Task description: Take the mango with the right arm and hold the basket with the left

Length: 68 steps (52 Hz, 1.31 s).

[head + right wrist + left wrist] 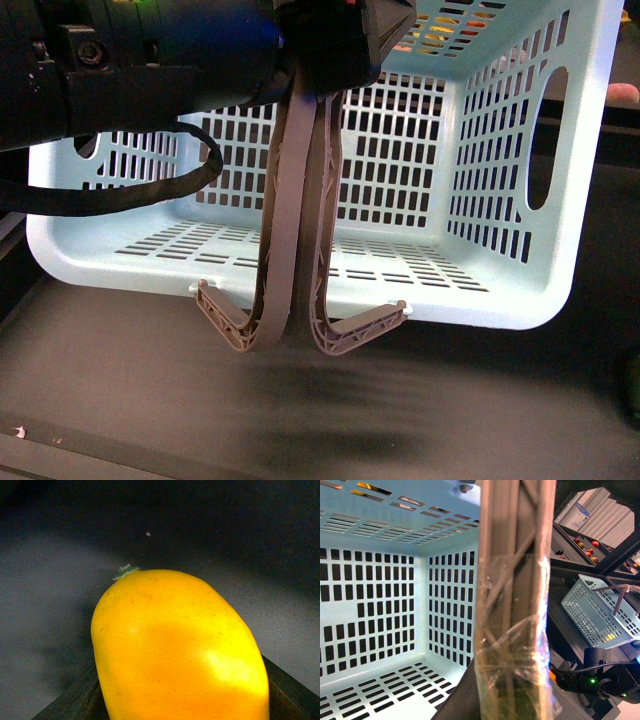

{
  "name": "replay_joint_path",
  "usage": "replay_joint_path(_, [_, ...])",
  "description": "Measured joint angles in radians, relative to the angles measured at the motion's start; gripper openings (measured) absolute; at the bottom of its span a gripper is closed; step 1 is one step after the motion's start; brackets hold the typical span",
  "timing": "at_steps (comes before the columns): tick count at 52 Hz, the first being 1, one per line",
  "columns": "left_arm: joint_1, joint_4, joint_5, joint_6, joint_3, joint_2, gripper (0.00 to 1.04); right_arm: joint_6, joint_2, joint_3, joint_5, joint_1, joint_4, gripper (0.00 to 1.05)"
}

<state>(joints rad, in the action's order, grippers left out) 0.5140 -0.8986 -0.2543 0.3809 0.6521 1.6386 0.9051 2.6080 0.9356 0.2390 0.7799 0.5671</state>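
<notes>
The turquoise basket hangs tilted above the dark table, its open side towards the front camera. My left gripper is shut on its two grey-brown handles, pressed together at the top. In the left wrist view the handles fill the middle, wrapped in clear tape, with the empty basket inside beside them. The orange-yellow mango fills the right wrist view. My right gripper is shut on it, with dark fingers showing at its sides, above a grey surface. The right arm is out of the front view.
The dark table lies under the basket. The left wrist view shows a second slotted basket, a shelf with small red fruits and a black arm with a green light. A green object sits at the right edge.
</notes>
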Motion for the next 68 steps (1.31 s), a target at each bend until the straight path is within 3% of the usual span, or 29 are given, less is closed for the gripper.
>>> replay_joint_path(28, [0.000, 0.000, 0.000, 0.000, 0.000, 0.000, 0.09, -0.143, -0.433, -0.226, 0.195, -0.091, -0.008, 0.62])
replay_joint_path(42, [0.000, 0.000, 0.000, 0.000, 0.000, 0.000, 0.09, -0.330, -0.759, -0.344, 0.305, -0.199, -0.056, 0.62])
replay_joint_path(58, [0.000, 0.000, 0.000, 0.000, 0.000, 0.000, 0.09, -0.628, -1.186, -0.434, 0.330, -0.438, -0.126, 0.62])
replay_joint_path(63, [0.000, 0.000, 0.000, 0.000, 0.000, 0.000, 0.09, -0.715, -1.287, -0.437, 0.298, -0.539, -0.135, 0.62])
replay_joint_path(68, [0.000, 0.000, 0.000, 0.000, 0.000, 0.000, 0.09, -0.830, -1.364, -0.431, 0.216, -0.694, -0.132, 0.62])
